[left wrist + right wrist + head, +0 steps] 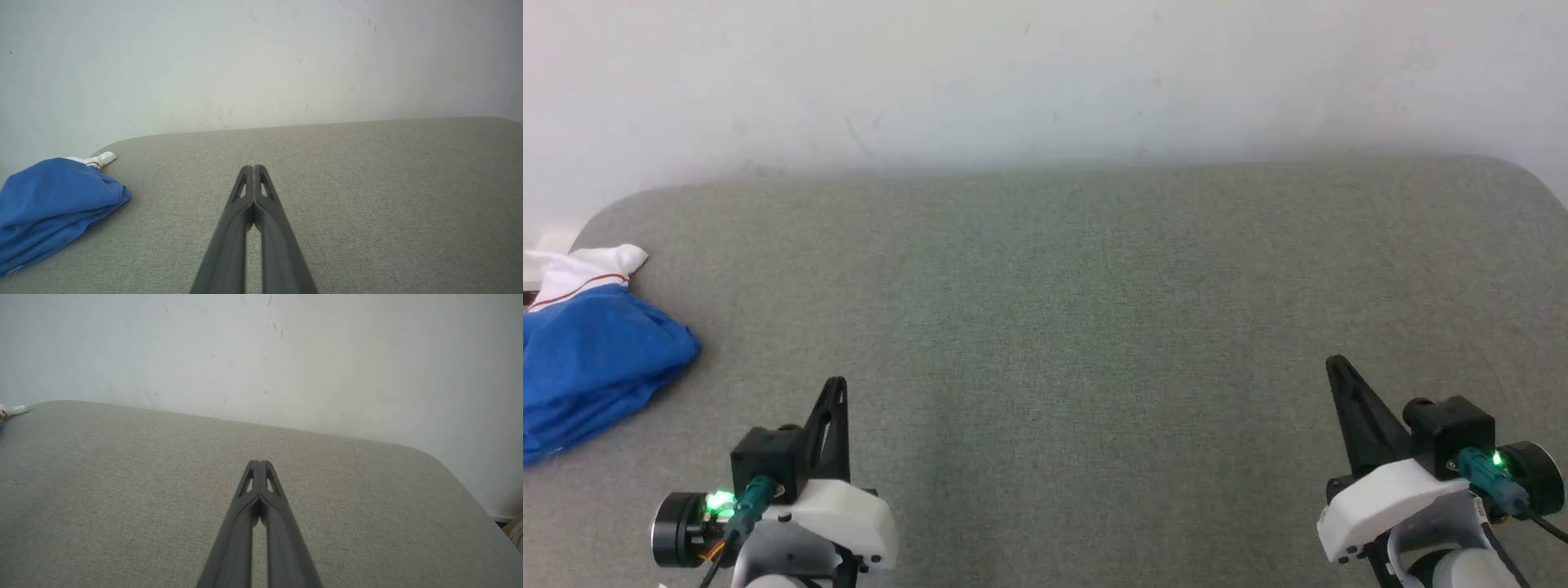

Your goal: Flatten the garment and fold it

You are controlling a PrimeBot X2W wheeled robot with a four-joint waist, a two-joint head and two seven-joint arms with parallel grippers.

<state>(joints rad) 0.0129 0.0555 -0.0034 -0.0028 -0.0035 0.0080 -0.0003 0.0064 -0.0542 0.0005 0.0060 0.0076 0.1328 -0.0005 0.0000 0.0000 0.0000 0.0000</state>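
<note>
A plain pale wall backs a wide table covered in grey woven fabric, its far corners rounded. The left gripper and the right gripper both hover low over the near side, each with its two dark fingers pressed tip to tip and nothing between them; both wrist views show the tips meeting. The garment lies bunched in a heap well off to the left of the left gripper's fingers and slightly ahead of them, near the table's left edge, far from the right gripper's fingers. It is mostly blue, with a white sleeve or band carrying a thin red stripe poking out at the far end of the heap. It looks like light, limp cloth that will sag, drag and cling to the woven surface rather than slide cleanly, so a single pinch would likely lift just one layer. A sound hold would be the white striped end or a visible blue edge nearest the left fingers, which must first part; nothing is flattened yet.
</note>
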